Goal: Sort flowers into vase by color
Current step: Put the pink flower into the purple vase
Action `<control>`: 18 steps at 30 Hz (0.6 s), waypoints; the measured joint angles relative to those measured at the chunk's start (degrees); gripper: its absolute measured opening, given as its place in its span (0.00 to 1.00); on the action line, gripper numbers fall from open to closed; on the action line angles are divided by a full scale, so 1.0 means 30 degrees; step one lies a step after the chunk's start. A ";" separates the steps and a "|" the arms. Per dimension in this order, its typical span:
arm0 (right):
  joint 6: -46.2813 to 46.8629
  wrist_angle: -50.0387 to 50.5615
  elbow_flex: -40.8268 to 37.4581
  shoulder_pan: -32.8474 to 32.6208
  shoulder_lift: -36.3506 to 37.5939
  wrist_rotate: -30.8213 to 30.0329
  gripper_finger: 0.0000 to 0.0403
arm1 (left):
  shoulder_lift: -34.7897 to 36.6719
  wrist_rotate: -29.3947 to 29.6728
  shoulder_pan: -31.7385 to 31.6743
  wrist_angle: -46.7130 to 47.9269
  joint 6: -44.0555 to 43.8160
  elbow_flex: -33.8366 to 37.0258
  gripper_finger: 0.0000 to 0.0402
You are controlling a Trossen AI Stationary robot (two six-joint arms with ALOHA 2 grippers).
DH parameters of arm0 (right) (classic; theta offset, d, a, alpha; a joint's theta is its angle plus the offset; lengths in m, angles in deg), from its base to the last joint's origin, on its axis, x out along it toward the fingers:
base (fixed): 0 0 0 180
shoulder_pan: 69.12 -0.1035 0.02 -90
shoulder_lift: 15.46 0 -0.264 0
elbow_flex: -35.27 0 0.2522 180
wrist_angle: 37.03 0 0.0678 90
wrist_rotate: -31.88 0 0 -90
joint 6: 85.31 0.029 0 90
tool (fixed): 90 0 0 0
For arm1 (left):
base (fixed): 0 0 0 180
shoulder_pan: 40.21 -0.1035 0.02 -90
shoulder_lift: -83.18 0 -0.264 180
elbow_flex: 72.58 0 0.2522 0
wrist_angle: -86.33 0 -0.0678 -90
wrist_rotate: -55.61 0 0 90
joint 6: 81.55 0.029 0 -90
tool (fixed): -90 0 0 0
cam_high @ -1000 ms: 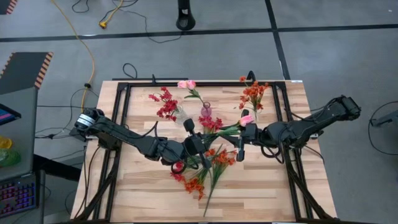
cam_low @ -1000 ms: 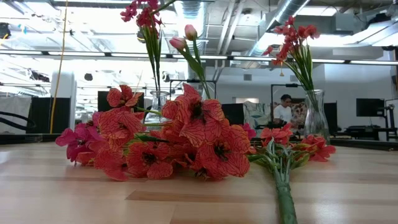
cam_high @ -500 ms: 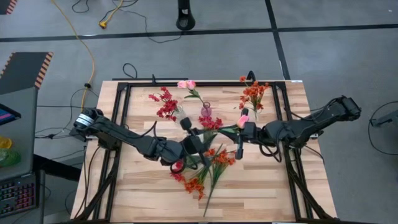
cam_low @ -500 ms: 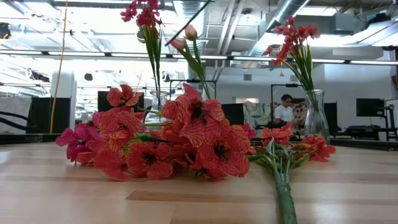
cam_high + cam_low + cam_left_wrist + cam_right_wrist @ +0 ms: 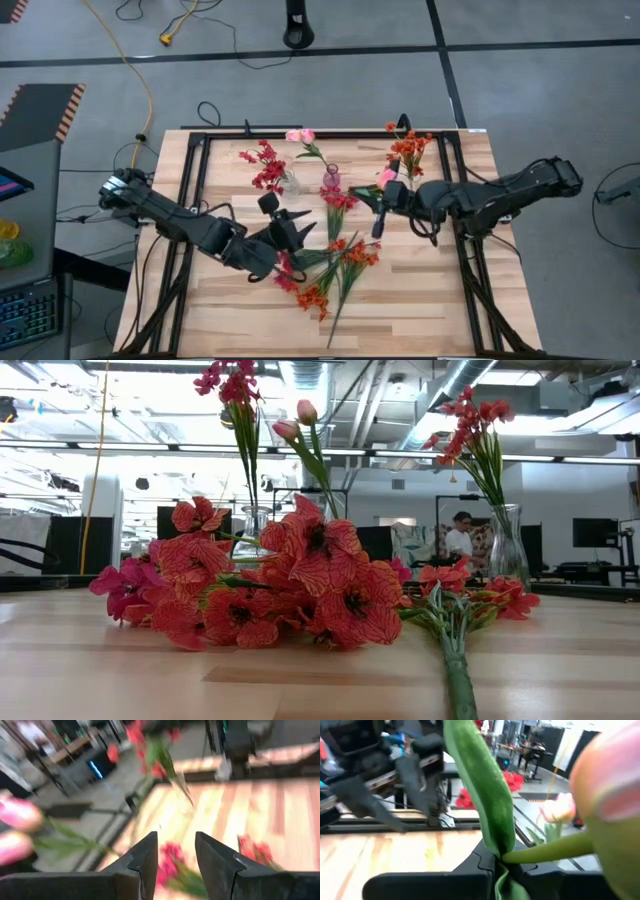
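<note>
Right end effector (image 5: 381,192) clamped on pink flower (image 5: 387,177) stem; left end effector (image 5: 284,225) released, empty. Keep stem vertical, lower into middle vase (image 5: 331,178) beside pink buds, avoid neighbouring stems.

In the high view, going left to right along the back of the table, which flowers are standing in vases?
Red flowers → pale pink flowers → orange flowers at the right end. The small magenta sprig at the middle vase overlaps the loose pile, so I leave it out.
</note>
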 joint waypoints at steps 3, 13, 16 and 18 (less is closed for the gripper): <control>-0.0014 0.1027 0.0565 0.0690 0.0000 -0.0007 0.10 | -0.0084 -0.0534 -0.0028 0.1464 -0.1829 0.0299 0.28; 0.0022 0.3205 0.1015 0.3328 0.0015 0.0000 0.11 | -0.0062 -0.5107 -0.0534 -0.4229 -0.2083 0.6025 0.24; 0.0022 0.3279 0.1015 0.3855 0.0015 0.0095 0.11 | -0.0077 -0.6728 -0.1089 -0.7137 -0.1993 0.7602 0.24; 0.0022 0.3269 0.1015 0.4107 0.0015 0.0457 0.11 | -0.0070 -0.7662 -0.1474 -0.8841 -0.1824 0.8549 0.24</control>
